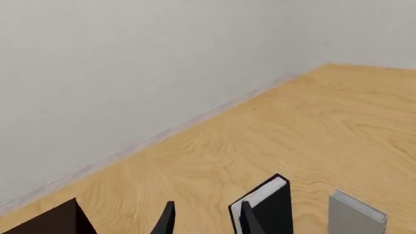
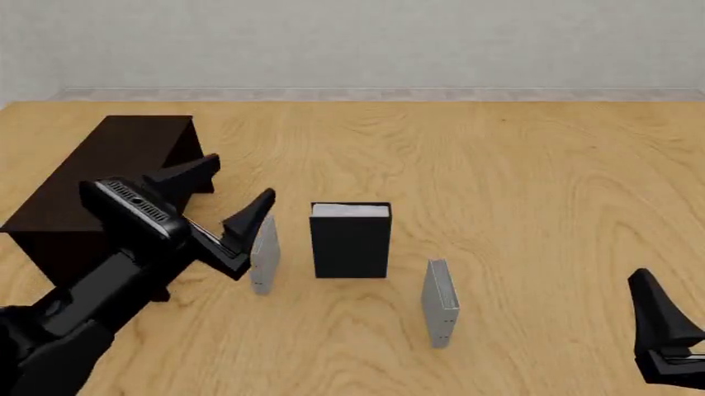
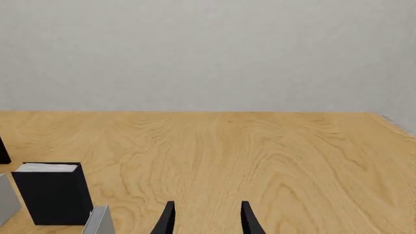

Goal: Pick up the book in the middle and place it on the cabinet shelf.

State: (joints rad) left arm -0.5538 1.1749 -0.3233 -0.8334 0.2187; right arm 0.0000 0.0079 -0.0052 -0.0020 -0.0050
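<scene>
Claws first, since they sit nearest us: our right claw (image 2: 661, 326) hangs low at the near right corner of the wooden counter (image 2: 496, 165), well apart from every book, and its wrist view shows both fingers with bare counter between them, so we call it spread and holding nothing. Our left claw (image 2: 226, 202) reaches in from the near left, its two dark fingers splayed wide, one tip over the front of the cabinet shelf (image 2: 99, 177) and the other just beside the left grey book (image 2: 264, 254); nothing is pinched between them. Among the books, the right grey book (image 2: 441, 302) stands upright closest to us, a little right of centre. Next back, the left grey book stands on edge, partly hidden by the left claw's finger. Between the two and slightly farther stands the book (image 2: 350, 241), thick and black with white page edges on top, upright on the counter and touched by neither claw. Farther left, the cabinet shelf, long and dark brown, runs away from us. Beyond everything we see a pale grey wall (image 2: 352, 41).
</scene>
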